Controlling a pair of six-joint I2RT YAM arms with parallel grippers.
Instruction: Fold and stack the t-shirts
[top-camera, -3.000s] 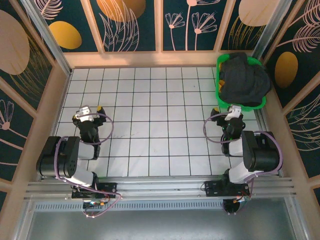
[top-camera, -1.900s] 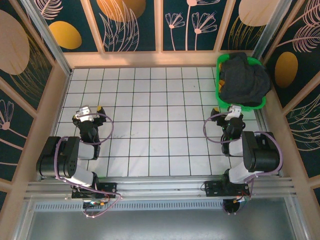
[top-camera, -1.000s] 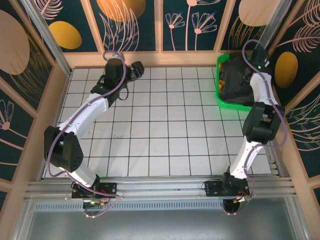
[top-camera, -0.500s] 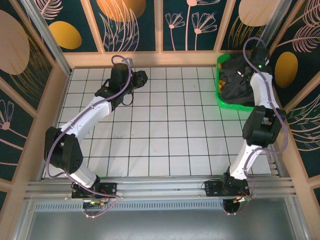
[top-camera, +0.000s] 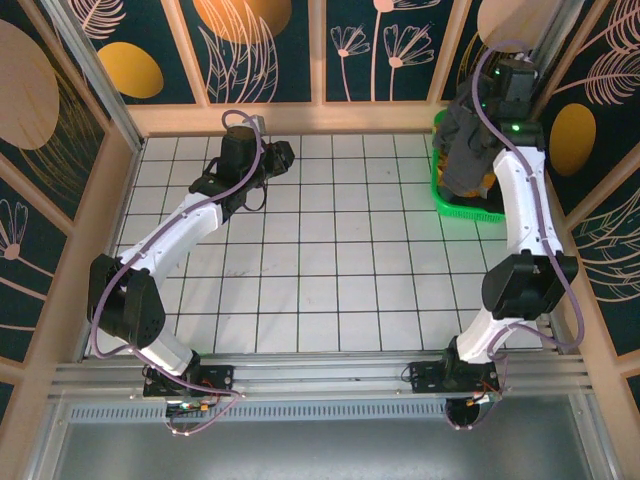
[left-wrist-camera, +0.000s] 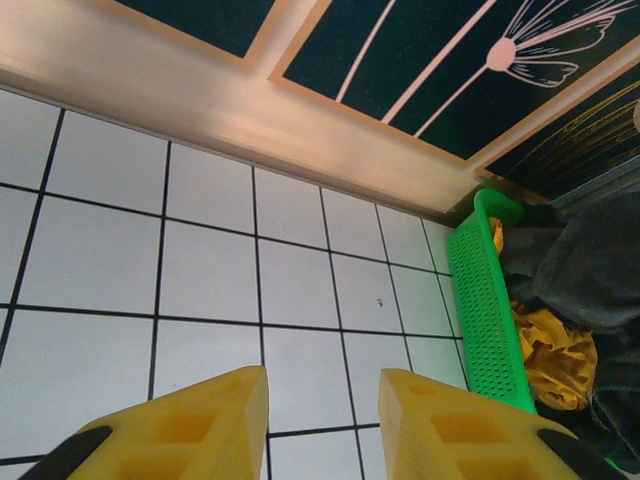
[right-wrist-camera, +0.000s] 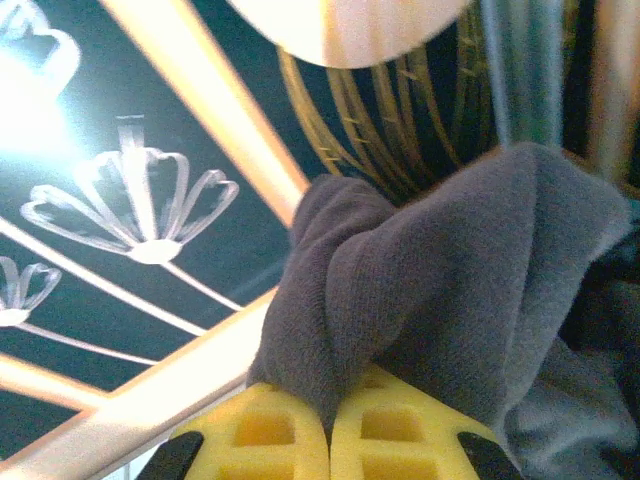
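My right gripper (top-camera: 488, 106) is shut on a bunch of the charcoal t-shirt (top-camera: 466, 140) and holds it raised above the green mesh basket (top-camera: 447, 203) at the back right corner. In the right wrist view the yellow fingers (right-wrist-camera: 270, 435) press together with the dark cloth (right-wrist-camera: 450, 290) pinched between them. A mustard-yellow t-shirt (left-wrist-camera: 556, 352) lies in the basket (left-wrist-camera: 486, 296) beside more dark cloth (left-wrist-camera: 600, 260). My left gripper (top-camera: 283, 156) hovers over the back left-centre tiles. It (left-wrist-camera: 320, 388) is open, with bare tile between its fingers.
A wooden kerb (top-camera: 300, 118) and patterned panels close the back and both sides of the white tiled table (top-camera: 320, 260). The basket sits tight against the right wall. The right arm's elbow (top-camera: 528, 285) hangs over the right edge of the tiles.
The right gripper has closed on the charcoal t-shirt and lifted it up out of the basket. The left arm has risen and moved towards the back, and its jaws have narrowed.
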